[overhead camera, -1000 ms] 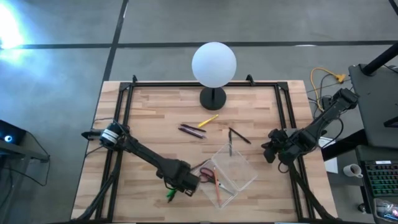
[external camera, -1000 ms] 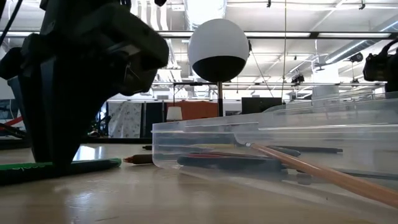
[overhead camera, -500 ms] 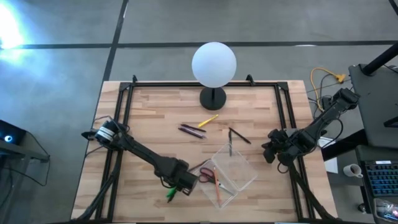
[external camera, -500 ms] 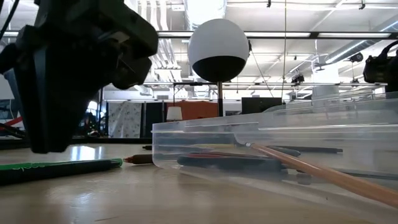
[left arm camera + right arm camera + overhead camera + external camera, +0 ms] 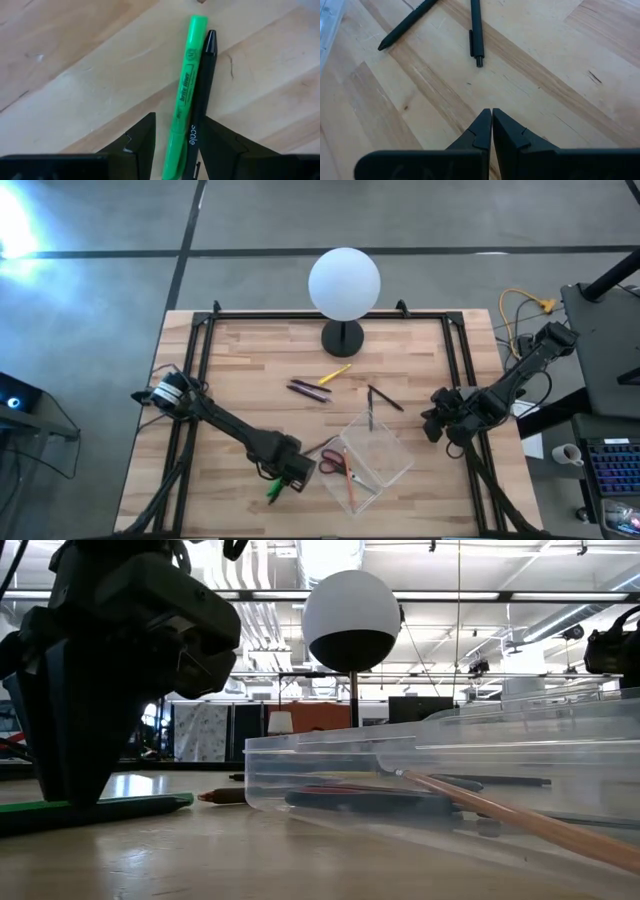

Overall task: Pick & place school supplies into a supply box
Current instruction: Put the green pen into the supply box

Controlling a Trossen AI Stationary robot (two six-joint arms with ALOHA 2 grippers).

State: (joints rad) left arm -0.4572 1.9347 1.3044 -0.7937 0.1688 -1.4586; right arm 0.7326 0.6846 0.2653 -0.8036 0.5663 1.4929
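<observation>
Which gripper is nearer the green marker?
Left. The left gripper straddles the green marker, fingers open around it; the right gripper waits across the table, shut.

Grey concrete floor surrounds wooden table. White globe lamp at table's far edge. Beyond lamp: ceiling strip lights, orange panel.

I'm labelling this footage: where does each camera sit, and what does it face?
High view: overhead, looking straight down; both arms, the supply box.
Low view: tabletop level, facing the room; left tool, globe lamp.
Left wrist: looks down past the open left tool at the green marker.
Right wrist: shut right tool, two dark pens.
Marker shows in the low view too.
</observation>
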